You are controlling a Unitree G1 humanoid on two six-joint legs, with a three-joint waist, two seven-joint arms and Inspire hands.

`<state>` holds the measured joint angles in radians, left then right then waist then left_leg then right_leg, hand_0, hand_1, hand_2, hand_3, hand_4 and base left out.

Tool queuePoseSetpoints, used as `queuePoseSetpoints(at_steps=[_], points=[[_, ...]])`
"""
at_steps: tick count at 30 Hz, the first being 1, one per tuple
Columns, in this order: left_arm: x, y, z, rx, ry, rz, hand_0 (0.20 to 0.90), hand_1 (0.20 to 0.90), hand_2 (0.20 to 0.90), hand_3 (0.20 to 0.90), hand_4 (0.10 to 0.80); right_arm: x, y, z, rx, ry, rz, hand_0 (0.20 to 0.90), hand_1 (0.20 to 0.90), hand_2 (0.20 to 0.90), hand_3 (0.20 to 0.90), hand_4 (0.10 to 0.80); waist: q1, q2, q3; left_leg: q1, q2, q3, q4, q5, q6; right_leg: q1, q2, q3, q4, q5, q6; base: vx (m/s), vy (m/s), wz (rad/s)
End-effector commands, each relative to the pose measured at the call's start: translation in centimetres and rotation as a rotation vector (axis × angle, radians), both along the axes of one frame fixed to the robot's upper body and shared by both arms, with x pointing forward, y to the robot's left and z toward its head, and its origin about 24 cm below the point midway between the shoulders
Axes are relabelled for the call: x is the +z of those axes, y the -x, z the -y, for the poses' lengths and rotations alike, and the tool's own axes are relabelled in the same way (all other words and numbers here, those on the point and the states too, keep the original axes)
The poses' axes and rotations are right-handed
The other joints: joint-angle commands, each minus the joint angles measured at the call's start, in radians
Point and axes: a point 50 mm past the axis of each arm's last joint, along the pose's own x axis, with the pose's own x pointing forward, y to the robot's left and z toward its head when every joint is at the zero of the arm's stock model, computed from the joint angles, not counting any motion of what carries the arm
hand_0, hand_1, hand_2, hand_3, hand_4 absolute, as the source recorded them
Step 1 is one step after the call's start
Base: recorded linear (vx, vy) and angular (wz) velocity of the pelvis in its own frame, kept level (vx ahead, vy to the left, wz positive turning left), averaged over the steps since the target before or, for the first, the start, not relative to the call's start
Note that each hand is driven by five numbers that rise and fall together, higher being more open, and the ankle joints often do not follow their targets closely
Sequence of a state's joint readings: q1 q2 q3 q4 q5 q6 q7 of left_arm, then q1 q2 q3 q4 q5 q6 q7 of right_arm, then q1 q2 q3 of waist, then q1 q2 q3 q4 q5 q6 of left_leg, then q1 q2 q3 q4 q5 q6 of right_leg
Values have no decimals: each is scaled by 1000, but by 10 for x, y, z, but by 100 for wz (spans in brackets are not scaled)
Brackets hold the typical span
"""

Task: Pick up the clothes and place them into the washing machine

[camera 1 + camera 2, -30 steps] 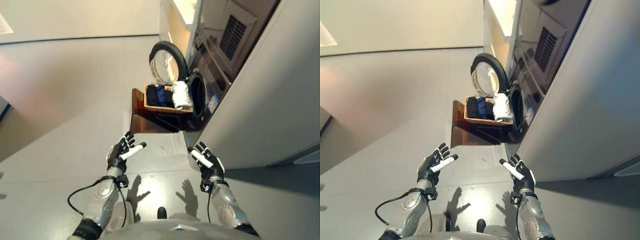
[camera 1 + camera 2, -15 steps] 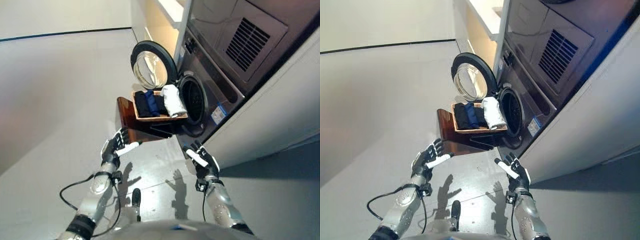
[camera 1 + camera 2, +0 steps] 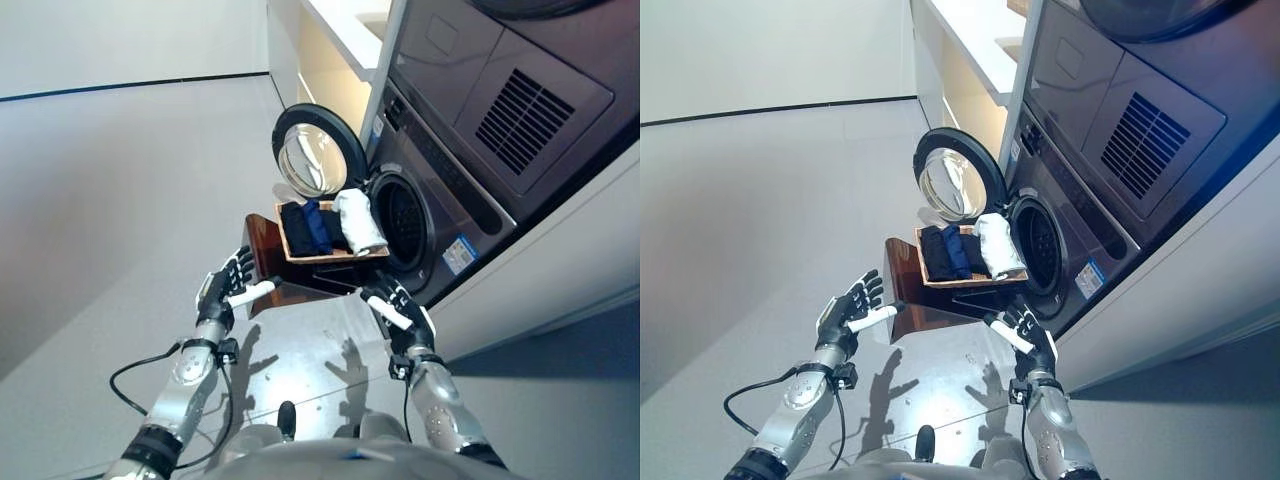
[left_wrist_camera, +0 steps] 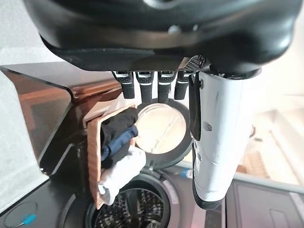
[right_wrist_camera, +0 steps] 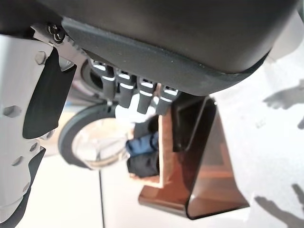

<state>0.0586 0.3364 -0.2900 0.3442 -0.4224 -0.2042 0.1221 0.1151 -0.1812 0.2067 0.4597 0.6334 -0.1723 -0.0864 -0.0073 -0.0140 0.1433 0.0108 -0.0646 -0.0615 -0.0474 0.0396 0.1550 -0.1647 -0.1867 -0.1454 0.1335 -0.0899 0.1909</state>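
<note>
Left eye view is showing the task not yet begun on the garments: the folded clothes, black, navy and white [image 3: 328, 224], are all lying in the shallow wooden tray [image 3: 296, 248] on top of the bent brown acrylic stand [image 3: 266, 250], and none appears to be inside the drum. The dark grey front-loading washing machine [image 3: 440, 180] is standing at about two o'clock from the tray, its round glass door [image 3: 315, 152] swung wide open at twelve o'clock, so the opening is ready. The left hand [image 3: 221, 290] is hovering at eight o'clock of the stand, apart from it, fingers spread and relaxed, holding nothing. The right hand [image 3: 397, 311] is hovering at five o'clock of the tray, likewise splayed and empty. Reaching, grasping each piece and carrying it into the drum are all remaining, by my reading. The floor [image 3: 120, 190] is plain pale grey and smooth; a white counter or shelf unit [image 3: 335, 30] is running along beyond the machine at one o'clock.
</note>
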Motion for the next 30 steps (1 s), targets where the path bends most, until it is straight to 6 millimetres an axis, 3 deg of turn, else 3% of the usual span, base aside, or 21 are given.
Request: queuePoseSetpoints(at_steps=[1, 3, 4, 8, 10, 12, 13, 15, 16, 18, 20, 22, 24, 26, 27, 30], points=[[42, -14, 8, -57, 34, 244, 900, 900, 900, 900, 800, 34, -30, 11, 8, 69, 197, 900, 900, 900, 900, 800, -2, -45, -28, 117, 60, 33, -17, -107, -162, -2, 17, -92, -162, 234, -14, 244, -127, 21], [38, -12, 12, -69, 30, 230, 900, 900, 900, 900, 800, 29, -25, 11, 0, 60, 176, 900, 900, 900, 900, 800, -12, -63, -44, 136, 64, 15, -23, -123, -168, 19, 51, 7, -172, 231, -28, 283, -130, 32], [37, -13, 13, -66, 37, 230, 900, 900, 900, 900, 800, 28, -24, 12, -2, 58, 171, 900, 900, 900, 900, 800, -9, -62, -47, 150, 74, 13, -33, -123, -174, 29, 59, 25, -179, 231, -29, 255, -142, 58], [33, -13, 17, -43, 73, 214, 900, 900, 900, 900, 800, 22, -21, 18, -27, 39, 143, 900, 900, 900, 900, 800, -6, -64, -83, 163, 116, -14, -20, -134, -204, 73, 93, 12, -180, 214, -54, 253, -206, 41], [33, -14, 20, -57, 72, 209, 900, 900, 900, 900, 800, 20, -19, 21, -39, 37, 130, 900, 900, 900, 900, 800, -9, -64, -89, 133, 140, -23, 87, -129, -230, 103, 119, 8, -179, 186, -80, 217, -218, 26], [33, -15, 23, -73, 73, 207, 900, 900, 900, 900, 800, 20, -21, 21, -43, 20, 135, 900, 900, 900, 900, 800, -10, -65, -71, 62, 154, -26, 282, -84, -258, 152, 141, 3, -195, 161, -109, 134, -218, 37], [34, -16, 23, -76, 70, 213, 900, 900, 900, 900, 800, 19, -21, 21, -45, 16, 132, 900, 900, 900, 900, 800, -3, -69, -52, 6, 152, -33, 391, -38, -269, 177, 144, 1, -202, 153, -122, 53, -178, 35], [35, -16, 22, -71, 76, 216, 900, 900, 900, 900, 800, 18, -22, 22, -43, 15, 125, 900, 900, 900, 900, 800, 12, -81, -23, -68, 116, -46, 537, -6, -261, 204, 140, 5, -204, 145, -139, 49, -136, 21], [34, -15, 21, -67, 77, 212, 900, 900, 900, 900, 800, 18, -23, 23, -42, 22, 122, 900, 900, 900, 900, 800, 20, -84, -16, -93, 116, -38, 566, 10, -256, 215, 139, 0, -206, 136, -146, 103, -91, 2], [34, -13, 20, -68, 73, 211, 900, 900, 900, 900, 800, 19, -24, 26, -54, 29, 121, 900, 900, 900, 900, 800, 29, -89, -12, -149, 147, -2, 539, 29, -249, 232, 129, -2, -208, 121, -148, 128, -30, 5], [32, -13, 18, -57, 67, 205, 900, 900, 900, 900, 800, 18, -25, 27, -67, 36, 118, 900, 900, 900, 900, 800, 31, -91, -18, -177, 178, 31, 414, 2, -241, 248, 123, -2, -214, 105, -140, 179, 29, 9], [32, -13, 18, -52, 65, 205, 900, 900, 900, 900, 800, 18, -25, 27, -74, 53, 112, 900, 900, 900, 900, 800, 39, -82, -24, -181, 188, 32, 258, 0, -243, 261, 125, 5, -217, 87, -131, 223, 89, 10], [32, -13, 21, -56, 57, 206, 900, 900, 900, 900, 800, 15, -24, 29, -77, 82, 95, 900, 900, 900, 900, 800, 53, -60, -31, -198, 203, -4, 85, 75, -254, 285, 135, 20, -220, 61, -121, 283, 138, 13], [33, -15, 24, -77, 35, 212, 900, 900, 900, 900, 800, 15, -24, 30, -91, 86, 90, 900, 900, 900, 900, 800, 59, -47, -36, -214, 199, 7, -19, 121, -275, 316, 136, 30, -221, 32, -115, 298, 161, 18], [34, -16, 26, -95, 32, 214, 900, 900, 900, 900, 800, 16, -24, 32, -100, 94, 90, 900, 900, 900, 900, 800, 54, -41, -46, -226, 193, 43, -39, 128, -278, 328, 132, 29, -221, 21, -110, 268, 185, 6], [37, -17, 30, -134, 19, 231, 900, 900, 900, 900, 800, 9, -20, 29, -83, 95, 57, 900, 900, 900, 900, 800, 65, -38, -74, -200, 172, 17, -38, 143, -270, 358, 115, 52, -220, 8, -93, 278, 209, -45]])
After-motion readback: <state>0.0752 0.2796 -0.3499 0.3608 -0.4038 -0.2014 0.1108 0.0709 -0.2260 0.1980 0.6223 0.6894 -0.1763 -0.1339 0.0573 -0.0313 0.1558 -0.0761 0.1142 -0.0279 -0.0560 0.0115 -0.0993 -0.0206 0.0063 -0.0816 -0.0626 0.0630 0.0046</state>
